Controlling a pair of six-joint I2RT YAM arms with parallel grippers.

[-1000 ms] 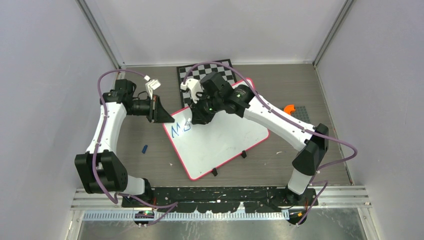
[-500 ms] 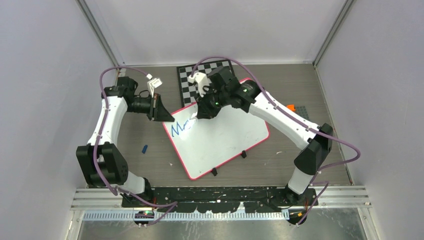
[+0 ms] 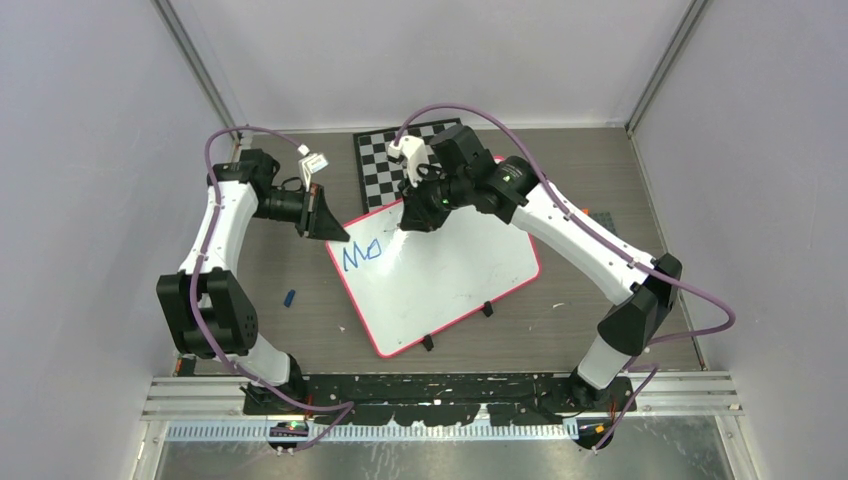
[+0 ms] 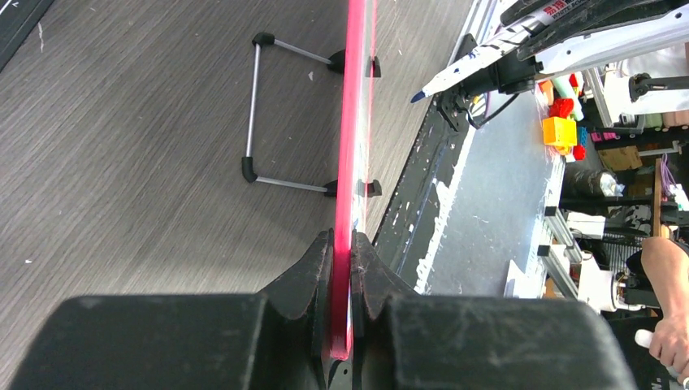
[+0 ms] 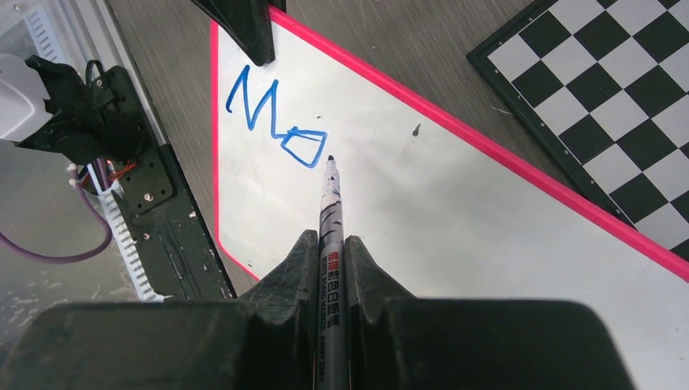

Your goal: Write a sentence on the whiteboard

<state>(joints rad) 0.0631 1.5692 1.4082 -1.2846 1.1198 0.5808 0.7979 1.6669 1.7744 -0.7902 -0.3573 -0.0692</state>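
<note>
The whiteboard point(image 3: 450, 275) stands tilted on the table, with a red-pink rim. Blue lettering "Mo" point(image 3: 361, 254) sits at its upper left corner and is all of the sentence that shows; it is also seen in the right wrist view point(image 5: 272, 122). My left gripper point(image 3: 336, 232) is shut on the board's rim point(image 4: 353, 162) at that corner, jaws pressed on both faces point(image 4: 344, 248). My right gripper point(image 3: 414, 216) is shut on a grey whiteboard marker point(image 5: 331, 213). The marker's tip point(image 5: 330, 162) points just right of the "o". In the left wrist view the marker point(image 4: 487, 57) stands slightly off the board.
A black-and-white checkered board point(image 3: 392, 160) lies behind the whiteboard, partly under my right arm. A small blue cap point(image 3: 290, 298) lies on the table to the left. Black clip feet point(image 3: 487, 309) and a wire stand point(image 4: 252, 106) hold up the whiteboard.
An "o" has appeared after the "M". My right gripper and the marker have moved right and toward the back. The left gripper has stayed clamped on the rim.
</note>
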